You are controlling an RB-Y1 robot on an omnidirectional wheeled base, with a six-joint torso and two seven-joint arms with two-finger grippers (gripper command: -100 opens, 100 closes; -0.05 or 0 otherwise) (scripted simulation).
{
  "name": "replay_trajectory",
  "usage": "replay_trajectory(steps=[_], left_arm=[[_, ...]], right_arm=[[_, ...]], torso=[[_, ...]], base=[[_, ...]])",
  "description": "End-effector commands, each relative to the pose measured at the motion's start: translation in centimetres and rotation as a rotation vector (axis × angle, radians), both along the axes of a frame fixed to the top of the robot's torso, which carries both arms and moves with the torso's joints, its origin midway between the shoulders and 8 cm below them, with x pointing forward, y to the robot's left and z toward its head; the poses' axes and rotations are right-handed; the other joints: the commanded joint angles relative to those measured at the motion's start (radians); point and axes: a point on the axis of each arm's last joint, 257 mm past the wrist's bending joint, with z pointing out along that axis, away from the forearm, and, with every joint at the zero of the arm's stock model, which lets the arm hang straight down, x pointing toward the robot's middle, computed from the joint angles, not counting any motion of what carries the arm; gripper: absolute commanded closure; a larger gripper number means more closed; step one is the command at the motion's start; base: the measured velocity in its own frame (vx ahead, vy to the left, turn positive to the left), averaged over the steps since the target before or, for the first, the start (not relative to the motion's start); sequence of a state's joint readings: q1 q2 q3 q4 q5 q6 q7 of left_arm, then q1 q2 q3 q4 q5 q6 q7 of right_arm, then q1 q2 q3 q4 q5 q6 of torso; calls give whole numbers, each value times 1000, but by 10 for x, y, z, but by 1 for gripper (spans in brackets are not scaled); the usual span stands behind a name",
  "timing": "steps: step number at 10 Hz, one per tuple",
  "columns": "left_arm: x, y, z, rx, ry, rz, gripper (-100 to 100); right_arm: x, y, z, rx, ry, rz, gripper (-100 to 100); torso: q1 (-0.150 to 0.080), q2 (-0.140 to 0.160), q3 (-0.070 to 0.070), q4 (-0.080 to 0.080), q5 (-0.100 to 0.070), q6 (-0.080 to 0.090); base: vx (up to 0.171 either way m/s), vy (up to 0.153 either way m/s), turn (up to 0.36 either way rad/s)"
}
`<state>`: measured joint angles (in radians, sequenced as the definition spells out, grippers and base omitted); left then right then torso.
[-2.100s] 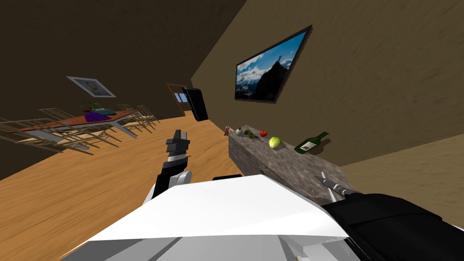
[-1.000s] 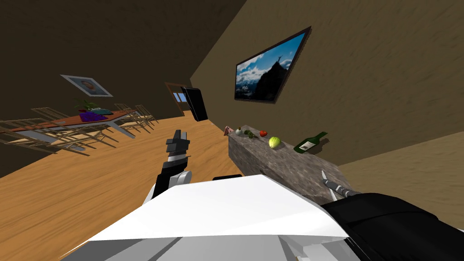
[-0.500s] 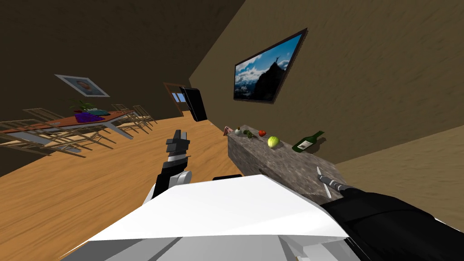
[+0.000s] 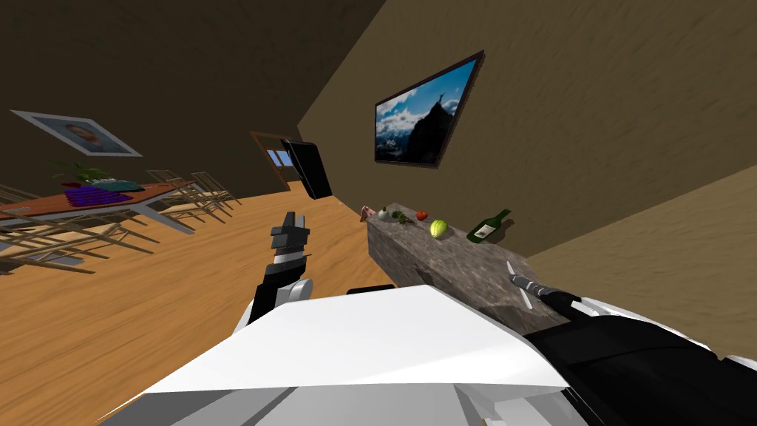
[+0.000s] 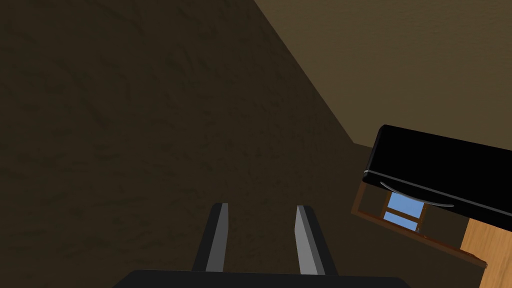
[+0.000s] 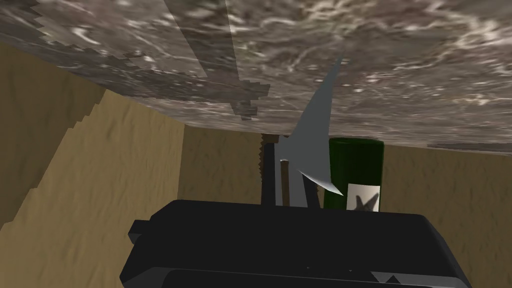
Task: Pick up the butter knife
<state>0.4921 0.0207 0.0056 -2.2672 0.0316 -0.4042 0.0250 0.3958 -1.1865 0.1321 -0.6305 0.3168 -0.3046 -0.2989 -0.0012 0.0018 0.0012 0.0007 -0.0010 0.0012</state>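
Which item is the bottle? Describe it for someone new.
Find the long grey marbled counter by the brown wall, below the framed mountain picture. On it, beside a round yellow-green fruit, a dark green bottle with a white label stands upright; its neighbours are small round produce, it alone is long-necked.

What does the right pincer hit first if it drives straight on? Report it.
Likely the green bottle standing on the stone counter, slightly off the line of the right pincer; depth is unclear.
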Motion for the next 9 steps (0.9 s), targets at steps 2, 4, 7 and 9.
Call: replay_trajectory(steps=[2, 4, 7, 9], left_arm=[[0, 0, 0, 0, 0, 0, 0], [0, 0, 0, 0, 0, 0, 0], [0, 0, 0, 0, 0, 0, 0], [0, 0, 0, 0, 0, 0, 0]], right_arm=[[22, 12, -1, 14, -25, 21, 100], [34, 8, 7, -14, -19, 22, 100], [71, 27, 11, -15, -31, 77, 100], [92, 38, 15, -23, -28, 107, 100]], torso=[[1, -1, 0, 0, 0, -2], [2, -1, -1, 0, 1, 0], [3, -1, -1, 0, 0, -1], [1, -1, 0, 0, 0, 1]], base=[[-4, -9, -6], [-2, -20, -137], [-5, -14, -67], [-7, -28, -174]])
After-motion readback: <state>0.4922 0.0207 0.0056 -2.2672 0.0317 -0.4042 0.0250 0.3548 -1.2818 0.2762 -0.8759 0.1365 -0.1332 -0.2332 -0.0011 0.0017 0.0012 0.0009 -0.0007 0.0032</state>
